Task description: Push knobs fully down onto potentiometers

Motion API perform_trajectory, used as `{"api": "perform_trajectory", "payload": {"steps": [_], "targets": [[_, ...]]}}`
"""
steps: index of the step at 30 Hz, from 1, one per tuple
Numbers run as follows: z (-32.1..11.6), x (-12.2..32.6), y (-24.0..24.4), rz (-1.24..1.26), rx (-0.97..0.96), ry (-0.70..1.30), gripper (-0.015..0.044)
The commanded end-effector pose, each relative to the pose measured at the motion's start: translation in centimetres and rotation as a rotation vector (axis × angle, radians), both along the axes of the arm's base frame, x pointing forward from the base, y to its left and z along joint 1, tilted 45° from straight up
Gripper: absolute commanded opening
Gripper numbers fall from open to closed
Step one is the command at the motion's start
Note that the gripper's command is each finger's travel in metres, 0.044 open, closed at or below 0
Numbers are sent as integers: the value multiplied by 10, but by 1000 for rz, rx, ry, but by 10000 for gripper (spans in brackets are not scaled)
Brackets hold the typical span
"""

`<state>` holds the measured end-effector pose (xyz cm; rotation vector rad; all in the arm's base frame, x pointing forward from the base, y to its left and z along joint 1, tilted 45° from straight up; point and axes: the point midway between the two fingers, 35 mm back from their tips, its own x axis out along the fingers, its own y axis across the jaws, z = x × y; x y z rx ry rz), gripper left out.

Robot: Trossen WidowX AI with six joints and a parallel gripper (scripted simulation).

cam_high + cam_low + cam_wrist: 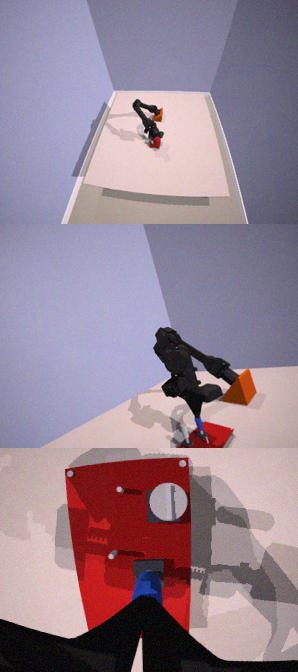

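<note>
The red circuit board [155,145] [221,432] [102,513] stands on the table. The blue knob [199,425] [148,586] is upright over its dark potentiometer [142,567]; in the exterior view a short bit of grey shaft shows under it. The whitish knob [184,432] [161,502] stands over the other potentiometer [187,443]; whether it touches is too small to tell. My gripper [197,416] [145,603] is shut with nothing between its fingers. Its tips point down at the top of the blue knob, touching it or nearly so, and hide part of the knob in the wrist view.
Two thin light pins [119,489] [112,555] stand up from the board beside the potentiometers. Pale screw heads [70,474] [182,463] sit at two board corners. An orange wedge [158,116] [240,390] stands at the arm's base. Arm shadows cross the board and table.
</note>
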<state>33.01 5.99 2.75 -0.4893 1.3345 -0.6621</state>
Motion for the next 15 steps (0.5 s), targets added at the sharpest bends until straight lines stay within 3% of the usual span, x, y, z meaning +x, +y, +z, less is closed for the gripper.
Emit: {"api": "perform_trajectory", "payload": {"steps": [1, 15], "targets": [[-8, 4, -12, -26, -7, -2, 0], [-10, 4, -14, -26, -7, -2, 0]]}}
